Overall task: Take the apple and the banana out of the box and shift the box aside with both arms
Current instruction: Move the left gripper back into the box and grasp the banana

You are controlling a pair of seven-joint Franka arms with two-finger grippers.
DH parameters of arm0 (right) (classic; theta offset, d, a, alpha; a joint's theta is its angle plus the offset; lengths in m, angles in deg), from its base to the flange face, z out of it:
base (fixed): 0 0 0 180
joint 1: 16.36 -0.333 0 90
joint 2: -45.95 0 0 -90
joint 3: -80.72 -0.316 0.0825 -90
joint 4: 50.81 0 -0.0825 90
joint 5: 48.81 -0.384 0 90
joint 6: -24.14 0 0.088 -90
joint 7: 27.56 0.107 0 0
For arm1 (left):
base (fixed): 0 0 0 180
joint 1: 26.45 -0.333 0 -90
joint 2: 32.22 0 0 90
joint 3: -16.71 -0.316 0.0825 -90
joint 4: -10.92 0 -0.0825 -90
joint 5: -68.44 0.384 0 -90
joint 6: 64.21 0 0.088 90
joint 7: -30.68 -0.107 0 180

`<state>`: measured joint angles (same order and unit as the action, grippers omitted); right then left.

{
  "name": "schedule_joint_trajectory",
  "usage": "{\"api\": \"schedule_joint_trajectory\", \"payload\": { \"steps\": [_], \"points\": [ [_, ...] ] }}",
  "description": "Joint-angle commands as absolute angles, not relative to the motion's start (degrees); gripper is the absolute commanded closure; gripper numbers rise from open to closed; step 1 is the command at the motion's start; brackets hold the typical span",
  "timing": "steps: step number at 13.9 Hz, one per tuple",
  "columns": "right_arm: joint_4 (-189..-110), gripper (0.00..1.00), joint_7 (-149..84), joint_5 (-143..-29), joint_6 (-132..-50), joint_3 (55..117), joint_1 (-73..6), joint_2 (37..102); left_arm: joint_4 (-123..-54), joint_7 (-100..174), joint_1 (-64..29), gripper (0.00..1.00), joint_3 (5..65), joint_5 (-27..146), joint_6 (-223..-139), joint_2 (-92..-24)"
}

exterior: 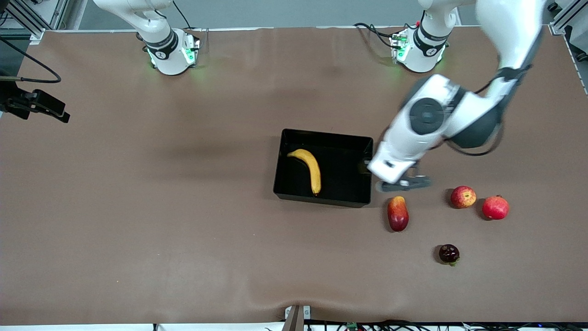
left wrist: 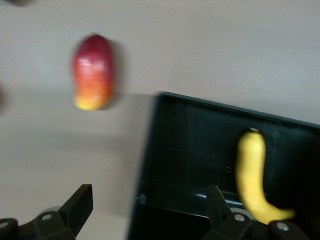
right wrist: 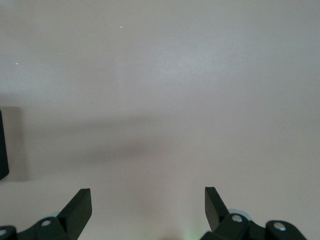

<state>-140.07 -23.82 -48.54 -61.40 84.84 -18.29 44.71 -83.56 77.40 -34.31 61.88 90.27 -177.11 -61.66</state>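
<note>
Front view: the banana is seen lying in the box. The apple is already out on the counter, at the box's 3 o'clock.

Left wrist view: the left end effector is held open over the box wall. The banana looks soft and light; its middle should be held gently.

Right wrist view: the right end effector is open over bare counter, waiting.
</note>
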Motion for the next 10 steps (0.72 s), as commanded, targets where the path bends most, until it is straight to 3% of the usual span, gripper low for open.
{"api": "schedule_joint_trajectory", "payload": {
  "steps": [1,6,10],
  "points": [
    [-139.84,0.0,-23.34,-48.9,-61.2,84.85,-18.47,44.81,-76.03,82.77,-27.44,0.0,60.06,93.83,-176.54,-69.82],
    [-139.84,0.0,-23.34,-48.9,-61.29,84.85,-18.38,44.81,-69.42,88.86,-11.79,0.0,48.37,93.4,-179.16,-75.28],
    [-139.84,0.0,-23.34,-48.9,-61.29,84.85,-18.47,45.07,-69.06,91.5,-9.49,0.0,47.39,93.4,-186.98,-79.67]
  ]
}}
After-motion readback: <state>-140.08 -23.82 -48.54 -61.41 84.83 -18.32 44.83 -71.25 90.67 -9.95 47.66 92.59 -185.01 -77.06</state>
